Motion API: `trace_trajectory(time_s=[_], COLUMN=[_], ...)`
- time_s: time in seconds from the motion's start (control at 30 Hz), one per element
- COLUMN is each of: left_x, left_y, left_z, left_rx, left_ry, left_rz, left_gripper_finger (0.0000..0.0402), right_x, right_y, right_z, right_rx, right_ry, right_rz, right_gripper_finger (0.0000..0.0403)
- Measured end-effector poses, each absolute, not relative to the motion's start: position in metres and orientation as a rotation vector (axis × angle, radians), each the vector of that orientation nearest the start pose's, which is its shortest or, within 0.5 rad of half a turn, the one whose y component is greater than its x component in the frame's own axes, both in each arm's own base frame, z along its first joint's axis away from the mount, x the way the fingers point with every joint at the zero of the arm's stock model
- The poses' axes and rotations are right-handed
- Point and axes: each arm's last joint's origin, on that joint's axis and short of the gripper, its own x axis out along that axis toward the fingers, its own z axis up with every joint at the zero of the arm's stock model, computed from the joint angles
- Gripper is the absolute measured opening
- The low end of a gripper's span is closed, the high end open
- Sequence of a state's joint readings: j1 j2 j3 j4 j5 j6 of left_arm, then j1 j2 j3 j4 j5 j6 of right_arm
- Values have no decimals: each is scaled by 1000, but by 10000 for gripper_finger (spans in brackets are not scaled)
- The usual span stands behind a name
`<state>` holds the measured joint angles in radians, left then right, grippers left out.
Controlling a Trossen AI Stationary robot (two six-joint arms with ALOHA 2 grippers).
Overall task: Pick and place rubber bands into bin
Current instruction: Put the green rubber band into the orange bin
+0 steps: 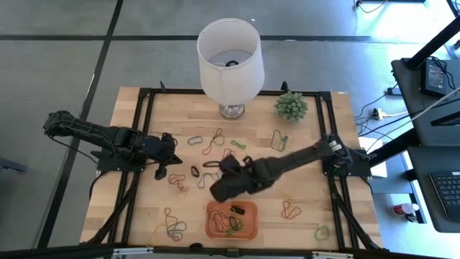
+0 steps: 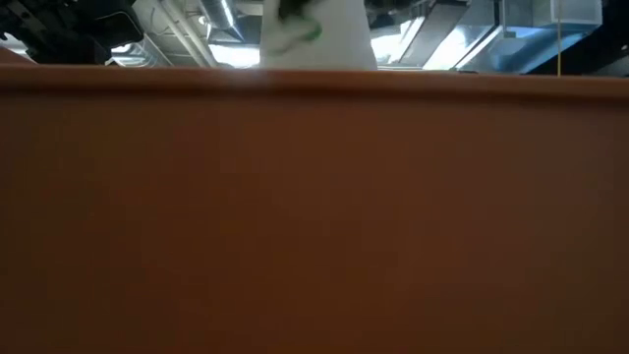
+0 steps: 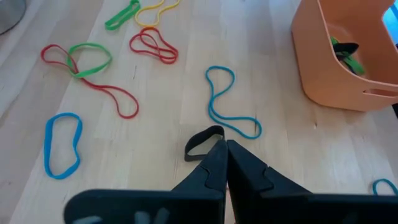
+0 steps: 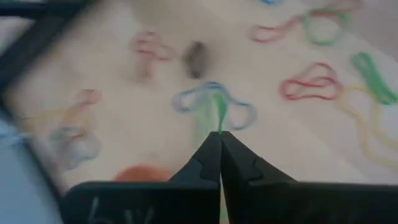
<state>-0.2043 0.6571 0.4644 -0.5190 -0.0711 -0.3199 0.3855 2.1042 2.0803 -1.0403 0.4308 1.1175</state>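
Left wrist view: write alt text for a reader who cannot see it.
The left gripper, fingers shut, hovers above a black rubber band on the wooden table. Red, green, blue and yellow bands lie scattered around; the orange bin sits nearby.

No readable text, label or number anywhere.

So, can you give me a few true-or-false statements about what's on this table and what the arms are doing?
1. The orange bin has bands in it. True.
2. The lamp lies on its side. False: it stands upright at the table's far edge.
3. The left tool is shut on a black band. False: it is shut, but the band lies apart on the table.
4. The right tool is wide open. False: it is shut, apparently pinching a green band.
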Motion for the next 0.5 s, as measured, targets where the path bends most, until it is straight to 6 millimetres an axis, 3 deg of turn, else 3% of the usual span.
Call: trace_trajectory(time_s=[0.1,0.27,0.37,0.5], left_x=[134,134,134,134], left_y=[-26,-26,-26,-26], left_z=[214,214,214,214], left_rx=[-208,-208,-196,-180], left_ry=[718,718,718,718], left_rz=[-14,-14,-19,-25], left_gripper_finger=[2,2,2,2], right_x=[409,388,381,383], right_y=[182,227,250,272], right_z=[322,331,322,293], right_rx=[616,657,683,727], right_ry=[776,765,779,814], right_rz=[-475,-371,-353,-390], right_gripper_finger=[0,0,0,0])
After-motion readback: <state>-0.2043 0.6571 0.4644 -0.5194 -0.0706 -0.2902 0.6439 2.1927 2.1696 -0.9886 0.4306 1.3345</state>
